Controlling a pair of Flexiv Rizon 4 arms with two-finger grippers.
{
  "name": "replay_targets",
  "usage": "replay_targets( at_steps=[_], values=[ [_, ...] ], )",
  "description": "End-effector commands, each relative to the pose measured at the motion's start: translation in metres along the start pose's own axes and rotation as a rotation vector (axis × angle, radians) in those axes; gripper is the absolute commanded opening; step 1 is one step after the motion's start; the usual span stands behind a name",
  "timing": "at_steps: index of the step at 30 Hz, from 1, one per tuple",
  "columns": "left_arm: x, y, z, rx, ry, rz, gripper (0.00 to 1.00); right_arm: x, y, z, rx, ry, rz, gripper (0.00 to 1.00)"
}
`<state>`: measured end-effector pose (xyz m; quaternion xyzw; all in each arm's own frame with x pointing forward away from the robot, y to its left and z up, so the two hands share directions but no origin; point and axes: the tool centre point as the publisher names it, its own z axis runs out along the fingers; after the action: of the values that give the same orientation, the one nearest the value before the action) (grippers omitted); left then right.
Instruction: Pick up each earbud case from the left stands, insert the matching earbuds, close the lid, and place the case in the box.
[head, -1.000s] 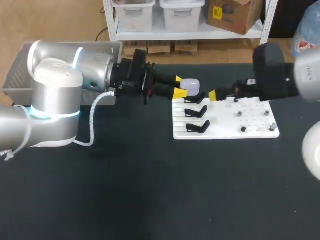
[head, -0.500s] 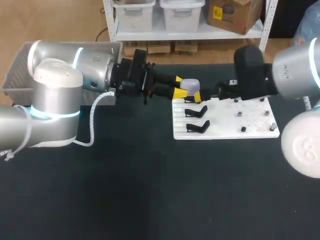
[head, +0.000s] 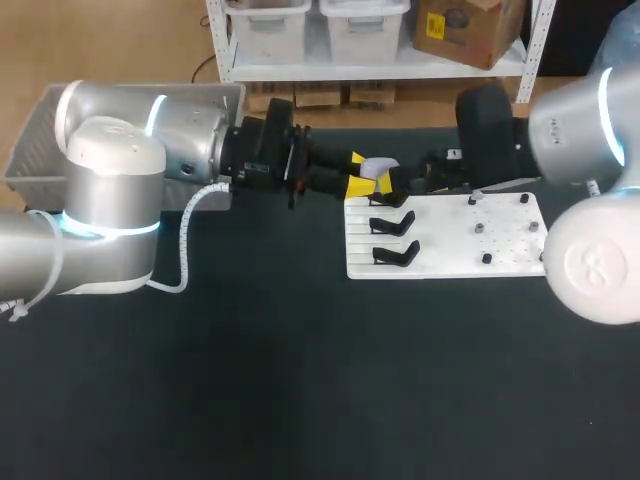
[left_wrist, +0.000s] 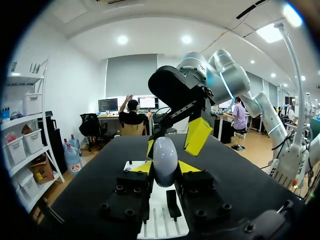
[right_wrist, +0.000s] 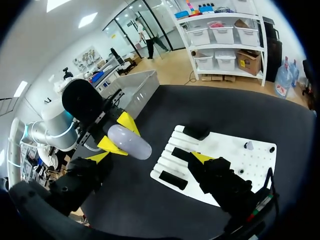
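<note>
A pale lavender earbud case (head: 378, 168), apparently with its lid down, sits just above the farthest black stand (head: 390, 199) of the white board (head: 450, 262). The left gripper (head: 360, 172) pinches it from two sides. The right gripper (left_wrist: 174, 142) has slid in from the right over the last second. Its fingers are spread and now flank the case's far end without clearly touching it. It seems ready to lift the lid; no earbuds are loaded yet.
</note>
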<state>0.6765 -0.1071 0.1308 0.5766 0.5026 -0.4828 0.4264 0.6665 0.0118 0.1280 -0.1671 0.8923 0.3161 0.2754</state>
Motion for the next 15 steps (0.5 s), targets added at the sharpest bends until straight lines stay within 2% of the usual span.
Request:
replay_targets(
  at_steps=[1, 15],
  values=[
    [0.0011, 0.0007, 0.0001, 0.0, -0.003, 0.002, 0.0, -0.0034, -0.0047, 0.0039, -0.041, 0.006, 0.002, 1.0],
    [0.0011, 0.0007, 0.0001, 0.0, -0.003, 0.002, 0.0, -0.0091, -0.0132, 0.0024, -0.025, -0.012, 0.017, 1.0]
  ],
)
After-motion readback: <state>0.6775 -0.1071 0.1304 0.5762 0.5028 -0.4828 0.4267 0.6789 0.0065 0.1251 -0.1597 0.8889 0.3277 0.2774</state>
